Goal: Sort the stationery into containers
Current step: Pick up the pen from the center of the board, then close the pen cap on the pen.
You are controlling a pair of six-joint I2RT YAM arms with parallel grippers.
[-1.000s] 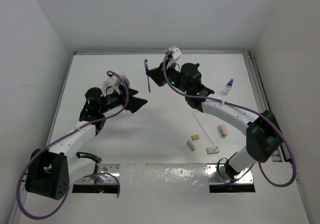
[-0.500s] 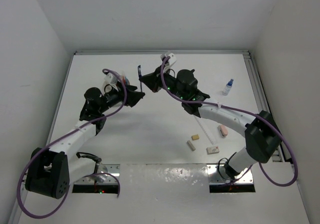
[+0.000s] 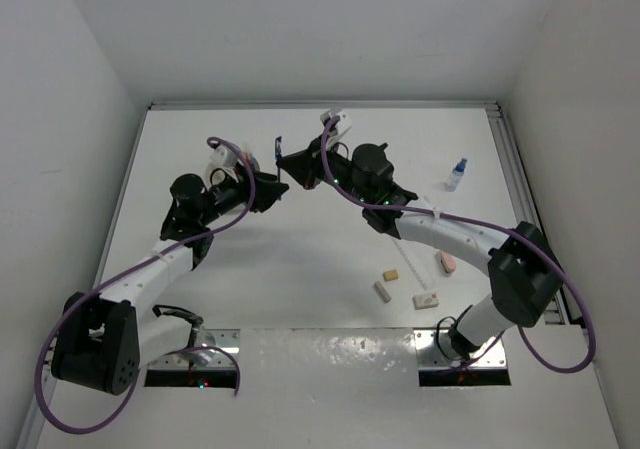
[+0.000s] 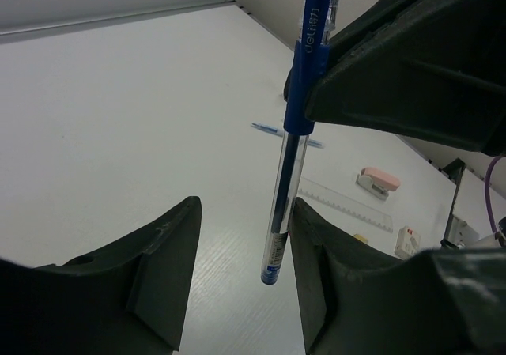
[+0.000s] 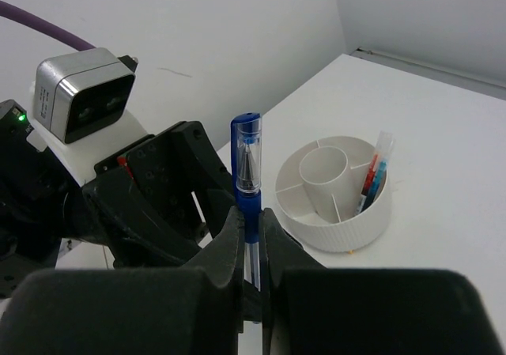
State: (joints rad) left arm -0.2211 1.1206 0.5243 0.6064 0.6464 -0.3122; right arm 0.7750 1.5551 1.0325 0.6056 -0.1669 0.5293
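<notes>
Pen [image 5: 247, 173] first, Ana: where is it?

Upright in the air, Ben. It is blue with a clear barrel. The right gripper [image 5: 251, 222] is clamped tight on its blue section, and the right wrist view shows a finger pressed against each side.

And the left gripper [image 4: 247, 213]?

Its own camera shows the pen's lower end hanging between its two fingers [image 4: 170, 252]. The jaws stand apart. There is a plain gap on one side. On the other the barrel sits just beside the finger, and I cannot tell whether they touch.

Does the top view show that?

Hardly. From above, the two grippers meet nose to nose over the far part of the table [image 3: 330, 259], and the pen is only a small blue streak between them.

Where is the tub [image 5: 348, 224]?

Only the right wrist view shows it well. It is white and round with a ribbed wall, divided around a centre tube, and it stands near the left gripper. Two pens [image 5: 373, 179], red and blue, lean in one outer compartment.

And the loose things?

The top view gives the bottle [image 3: 456, 174], pink stapler [image 3: 446, 261], tan eraser [image 3: 391, 274] and white eraser [image 3: 425, 299]. The left wrist view adds a clear ruler [image 4: 348, 206] and a second blue pen [image 4: 265, 127] lying flat.
</notes>
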